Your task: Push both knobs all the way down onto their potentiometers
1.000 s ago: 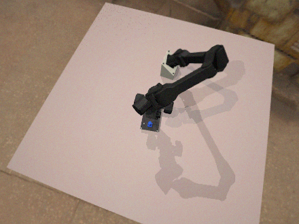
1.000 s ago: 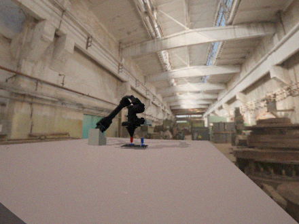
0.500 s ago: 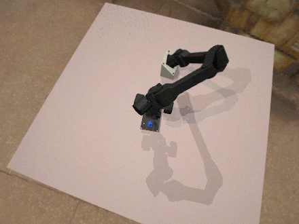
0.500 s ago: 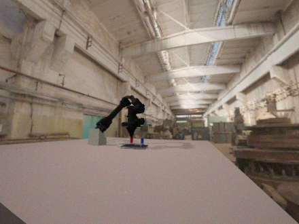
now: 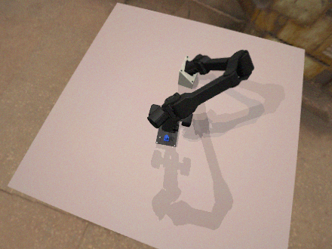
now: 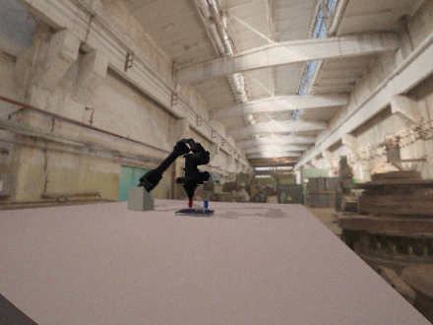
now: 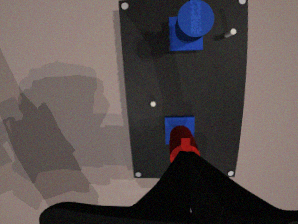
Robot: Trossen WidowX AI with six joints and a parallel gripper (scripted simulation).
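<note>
The dark circuit board (image 5: 162,142) (image 6: 200,214) (image 7: 200,80) stands on the table. A blue knob (image 6: 206,204) (image 7: 195,18) stands upright above a blue potentiometer (image 7: 178,44) at one end of the board; a gap below the knob cannot be measured from these views. A red knob (image 6: 190,203) (image 7: 180,136) stands over the other blue potentiometer (image 7: 172,124). My gripper (image 6: 190,198) (image 7: 185,158) is shut, with its fingertips at the top of the red knob and nothing between them. The fingertips hide part of the red knob's top in the wrist view. The arm hides the red knob in the top view.
The arm's pale wedge-shaped base mount (image 5: 186,80) (image 6: 140,198) stands some way from the board. Small pale pins (image 7: 153,104) rise from the board, and screws sit at its corners. The arm reaches over the board's red-knob end.
</note>
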